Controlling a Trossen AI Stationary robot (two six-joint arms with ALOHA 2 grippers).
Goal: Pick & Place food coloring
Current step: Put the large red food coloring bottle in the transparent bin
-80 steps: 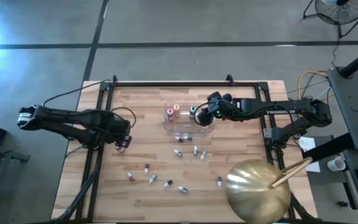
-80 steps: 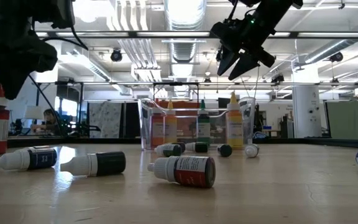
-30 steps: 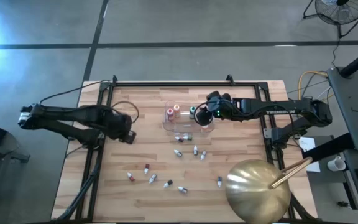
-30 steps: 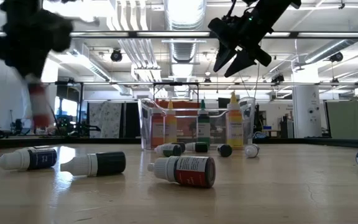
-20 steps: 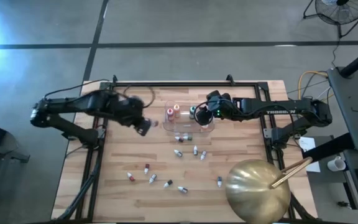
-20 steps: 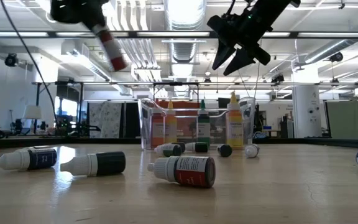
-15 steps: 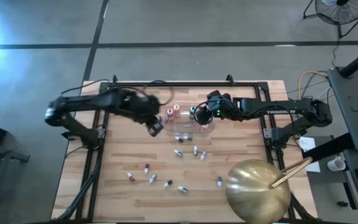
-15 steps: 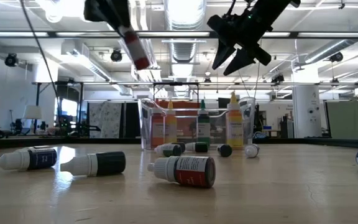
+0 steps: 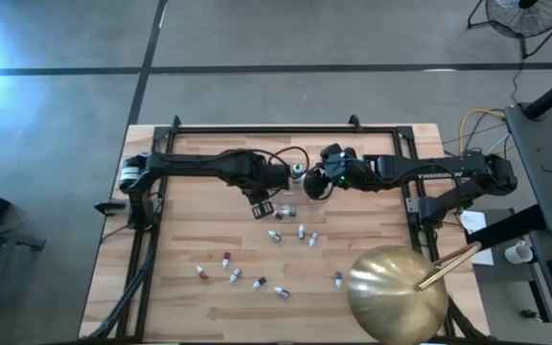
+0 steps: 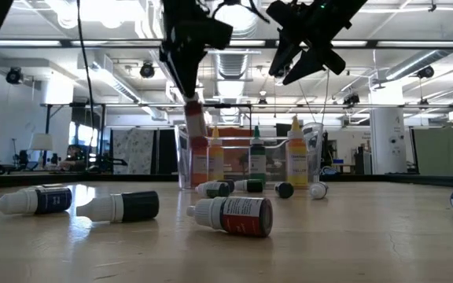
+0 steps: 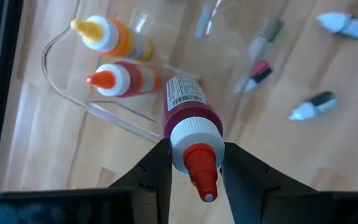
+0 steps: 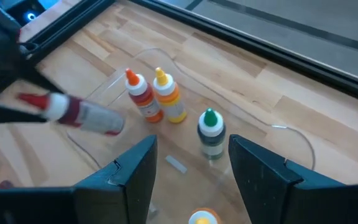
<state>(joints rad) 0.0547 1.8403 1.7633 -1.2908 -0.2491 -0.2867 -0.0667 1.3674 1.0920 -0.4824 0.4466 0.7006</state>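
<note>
Left arm: stretched across the desk from its 9 o'clock edge toward centre, forearm near level, wrist turned down.
Left gripper: over the near rim of the clear tub; jaws closed on the red-capped bottle, gripping it at the white collar, one finger on each side.
Red-capped bottle: dark red body, barcode label, held tilted in the air, its lower end at the tub's rim in the low view; whether it touches the rim cannot be told.
Right arm: reaching in from the 3 o'clock side, elbow raised, wrist angled down toward the tub.
Right gripper: hanging above the tub at its 3 o'clock side; jaws parted with nothing between them.
Clear tub: at desk centre, toward 12 o'clock; contains upright an orange-tipped red bottle, a yellow-tipped orange bottle and a green-capped dark bottle.
Loose bottles: lying on their sides at 6 o'clock of the tub, a cluster just beside it, others scattered nearer the 6 o'clock edge.
Gold dome: at the desk's 4 o'clock corner, well apart from both grippers.
</note>
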